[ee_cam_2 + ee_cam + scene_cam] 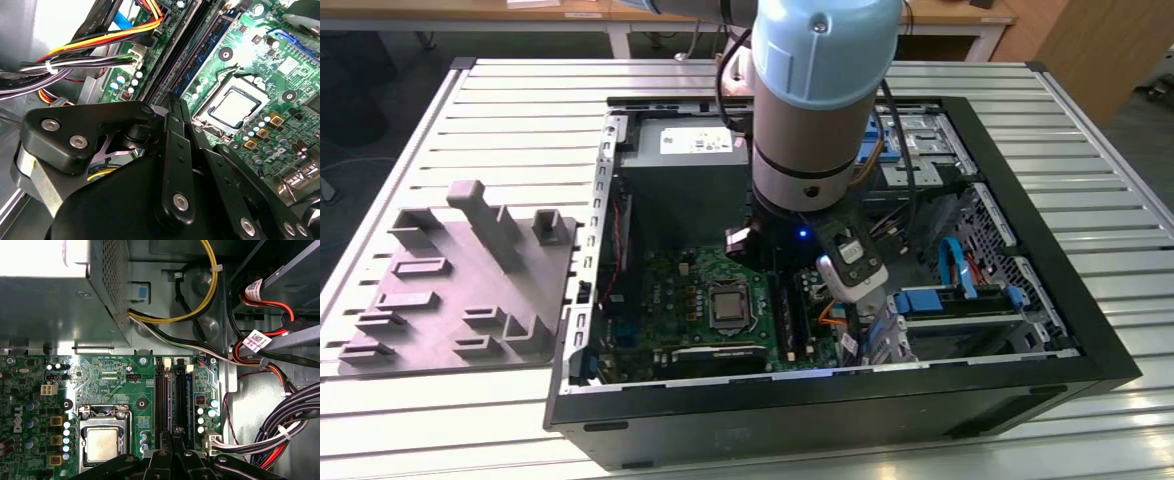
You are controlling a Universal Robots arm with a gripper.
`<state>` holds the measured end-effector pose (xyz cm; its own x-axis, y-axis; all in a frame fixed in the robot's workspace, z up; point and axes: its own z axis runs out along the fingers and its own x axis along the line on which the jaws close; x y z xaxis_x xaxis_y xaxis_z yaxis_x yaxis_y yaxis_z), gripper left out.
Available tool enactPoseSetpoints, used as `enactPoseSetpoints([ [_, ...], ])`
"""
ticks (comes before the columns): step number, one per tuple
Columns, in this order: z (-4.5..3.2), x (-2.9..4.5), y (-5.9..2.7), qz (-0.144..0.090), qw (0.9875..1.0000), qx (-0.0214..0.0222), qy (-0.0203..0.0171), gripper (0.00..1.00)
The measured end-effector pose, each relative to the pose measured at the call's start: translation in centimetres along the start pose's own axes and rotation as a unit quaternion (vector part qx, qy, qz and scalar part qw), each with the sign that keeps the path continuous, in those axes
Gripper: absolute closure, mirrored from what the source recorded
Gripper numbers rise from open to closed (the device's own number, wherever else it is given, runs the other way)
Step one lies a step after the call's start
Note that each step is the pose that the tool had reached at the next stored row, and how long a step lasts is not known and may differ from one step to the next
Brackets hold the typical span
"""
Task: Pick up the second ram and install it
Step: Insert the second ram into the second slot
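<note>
Ribbed metal tabletop [480, 110], with wooden desks [587, 15] behind it, carries an open computer case [1107, 350], and the arm [821, 100] hangs down into that case. Its pincer [172, 100] has both fingers drawn together with nothing visible between them. In both wrist views the tips sit low over the green motherboard [115, 380], partway along the long black memory slots [161, 390]. Just beside the tips, among those slots, a blue-green ram stick [207, 55] stands seated on edge, its row of dark chips showing in the second wrist view. Whether this is the second ram I cannot tell. To one side of the slots lies the silver processor socket [232, 107]; to the other runs a bundle of coloured cables [90, 45]. Beyond one end of the slots sits the grey power supply box [50, 305]. Well away from the pincer, outside the case toward the exterior view's left, a grey moulded fixture [467, 280] rests on the tabletop.
</note>
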<state>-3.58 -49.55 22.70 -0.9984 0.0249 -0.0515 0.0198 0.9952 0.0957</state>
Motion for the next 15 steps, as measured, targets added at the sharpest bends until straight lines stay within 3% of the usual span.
enactPoseSetpoints([
  [15,0.18,0.01,-0.02,0.000,1.0000,0.0015,0.0000,0.89],
])
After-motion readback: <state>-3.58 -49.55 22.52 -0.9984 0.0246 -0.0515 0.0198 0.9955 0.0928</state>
